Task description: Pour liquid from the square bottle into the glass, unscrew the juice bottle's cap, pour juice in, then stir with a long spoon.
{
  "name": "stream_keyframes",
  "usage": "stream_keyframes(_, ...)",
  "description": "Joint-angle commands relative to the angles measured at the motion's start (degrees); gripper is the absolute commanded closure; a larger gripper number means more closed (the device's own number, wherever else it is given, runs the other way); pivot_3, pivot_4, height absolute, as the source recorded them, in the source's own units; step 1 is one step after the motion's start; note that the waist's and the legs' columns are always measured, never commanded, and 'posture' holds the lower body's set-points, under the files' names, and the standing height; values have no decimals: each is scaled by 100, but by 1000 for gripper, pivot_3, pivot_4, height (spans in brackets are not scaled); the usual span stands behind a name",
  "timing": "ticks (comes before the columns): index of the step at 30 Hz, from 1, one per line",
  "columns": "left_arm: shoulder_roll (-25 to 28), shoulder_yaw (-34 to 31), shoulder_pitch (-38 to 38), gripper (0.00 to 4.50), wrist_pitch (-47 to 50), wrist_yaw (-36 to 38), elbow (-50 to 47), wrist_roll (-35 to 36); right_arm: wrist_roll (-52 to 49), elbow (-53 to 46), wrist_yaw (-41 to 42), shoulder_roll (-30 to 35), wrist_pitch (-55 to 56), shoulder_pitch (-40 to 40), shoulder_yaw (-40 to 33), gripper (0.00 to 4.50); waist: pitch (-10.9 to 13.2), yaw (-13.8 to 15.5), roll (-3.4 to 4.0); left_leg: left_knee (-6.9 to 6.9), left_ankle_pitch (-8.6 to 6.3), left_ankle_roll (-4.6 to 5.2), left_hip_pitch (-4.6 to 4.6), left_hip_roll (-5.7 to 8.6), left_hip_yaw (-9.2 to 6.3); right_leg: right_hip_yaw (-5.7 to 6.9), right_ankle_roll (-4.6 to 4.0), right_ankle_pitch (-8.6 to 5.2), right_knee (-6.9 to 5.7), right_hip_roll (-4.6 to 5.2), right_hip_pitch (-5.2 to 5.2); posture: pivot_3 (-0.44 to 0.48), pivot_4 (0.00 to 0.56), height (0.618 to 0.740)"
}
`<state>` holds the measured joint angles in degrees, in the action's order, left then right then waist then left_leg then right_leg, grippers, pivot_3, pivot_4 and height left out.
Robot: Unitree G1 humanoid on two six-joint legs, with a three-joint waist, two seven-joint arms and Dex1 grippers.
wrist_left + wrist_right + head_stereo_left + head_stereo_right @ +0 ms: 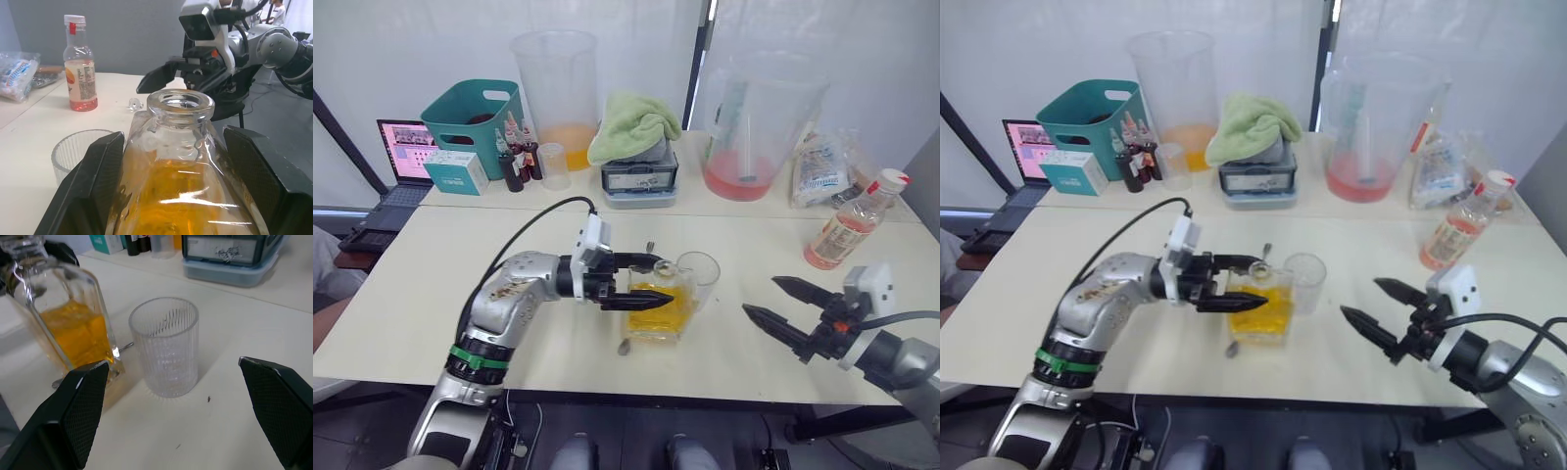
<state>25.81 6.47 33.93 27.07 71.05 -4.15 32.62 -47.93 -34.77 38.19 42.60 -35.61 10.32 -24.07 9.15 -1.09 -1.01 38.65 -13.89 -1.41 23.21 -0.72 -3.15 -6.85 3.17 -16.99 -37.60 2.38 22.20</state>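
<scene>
A: Left gripper (641,282)?
B: Clamped on the square bottle (658,304), one finger per flat side. Tilted a little away from the glass (699,276), base off the table (401,294). Open neck, no stopper on it.

A: And the glass?
B: Just beside the bottle, on its right. Upright and empty as far as can be seen, so no pour yet.

A: Right gripper (785,306)?
B: Spread wide, holding nothing, low over the table to the right of the glass, well apart from it.

A: Juice bottle (850,222)?
B: Standing far right on the table, cap (891,180) on. Untouched by the look of it.

A: Spoon (624,344)?
B: Lying flat on the table, mostly hidden behind the square bottle; bowl showing at the near end, handle tip at the far end.

A: So how far along?
B: First step only, and barely: bottle gripped, pour not begun. Left to do: pour, uncap the juice, pour that, stir.

A: Biggest worry?
B: Probably the narrow neck close to a wide rim; easy to slop over.
</scene>
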Motion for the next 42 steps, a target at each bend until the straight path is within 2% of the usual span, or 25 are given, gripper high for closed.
stream_keyframes(1, 116, -351, 156, 1728, 61, 40, -411, 386, 52, -101, 28, -2, 111, -23, -39, 0, 1, 4, -2, 0, 0, 0, 0, 0, -1, 1, 0, 0, 0, 0, 0, 0, 150, 740)
stream_keyframes(6, 669, -557, 273, 1728, 65, 219, -98, 302, 281, 41, 60, -102, 208, -137, 185, 0, 6, 4, -10, 0, 0, 0, 0, 0, -1, 1, 0, 0, -1, 0, 1, 0, 150, 740)
stream_keyframes(15, 530, -577, 955, 1728, -919, 153, 1028, -283, 408, 31, -19, -329, 263, -231, 354, 0, 17, 29, -28, 7, 0, 0, 6, 2, -4, 5, 0, 0, 0, 2, 2, 0, 150, 740)
stream_keyframes(23, -627, -359, 1960, 1729, -4587, -975, 3278, -2001, 482, 3, -161, -447, 264, -340, 484, 0, 22, 49, -36, 8, 0, 1, 11, 6, -7, 7, -2, 2, -3, 3, 6, 0, 150, 740)
stream_keyframes(29, -980, -138, 2501, 1729, -6665, -1559, 4809, -2914, 491, -32, -243, -524, 262, -380, 542, 0, 23, 38, -38, 0, -3, 6, 11, 17, -12, 6, -1, 3, -10, 10, 8, 0, 150, 740)
stream_keyframes(33, -1046, -31, 2753, 1729, -7466, -1833, 5490, -3252, 491, -52, -294, -558, 244, -412, 572, 0, 24, 20, -40, -1, -3, 6, 10, 19, -12, 4, -1, 3, -15, 10, 11, 0, 150, 740)
stream_keyframes(42, -1106, 383, 3132, 1729, -8709, -3161, 6390, -4452, 435, -152, -425, -581, 213, -404, 597, 0, 25, 32, -42, 3, -3, 6, 11, 34, -22, 0, 4, 5, -37, 15, 11, 0, 150, 740)
